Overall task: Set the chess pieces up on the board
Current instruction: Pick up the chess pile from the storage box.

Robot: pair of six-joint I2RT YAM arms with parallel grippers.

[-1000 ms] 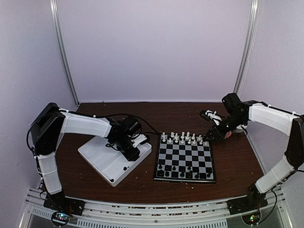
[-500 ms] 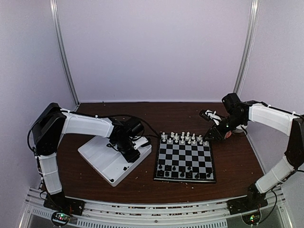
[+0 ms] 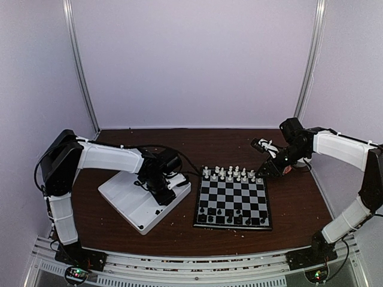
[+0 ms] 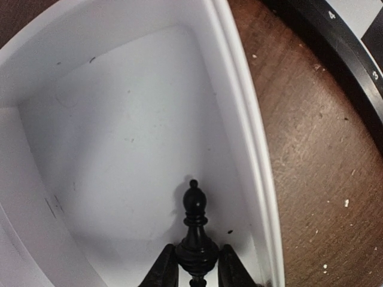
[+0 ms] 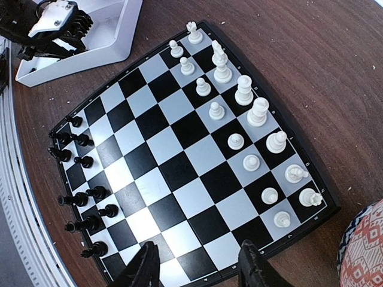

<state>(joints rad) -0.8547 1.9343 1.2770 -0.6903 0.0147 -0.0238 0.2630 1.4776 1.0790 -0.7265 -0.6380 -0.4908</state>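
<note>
In the lower middle of the left wrist view, the left gripper [image 4: 195, 270] was closed on a black bishop [image 4: 194, 224], its fingers [image 4: 163, 269] pressed to either side of the piece's base. The bishop lay on its side over the floor of the white tray [image 4: 119, 119], close to the tray's right wall. No other piece showed in that compartment (only part of it was in frame).

The board [image 3: 233, 200] lay right of the tray on the bench [image 3: 179, 143], close by but not touching it. The white pieces [image 5: 244, 89] filled the two rows along its upper right edge in the right wrist view. The black chess pieces [image 5: 99, 192] stood along the lower left edge, with gaps in both rows.

The right gripper [image 5: 200, 269] hung above the board's corner at the bottom of its own view, jaws apart and nothing between them.

Step in hand, as judged: the pick of one more black piece from the tray, grip made, lift not yet done.

Next move calls for:
- a straight lift clear of the tray wall;
- a carry right to the black side;
- a vacant back-row square for the bishop;
- a slow descent, since the neighbours stand close and look easy to topple;
- release only once the base sits flat.
</note>
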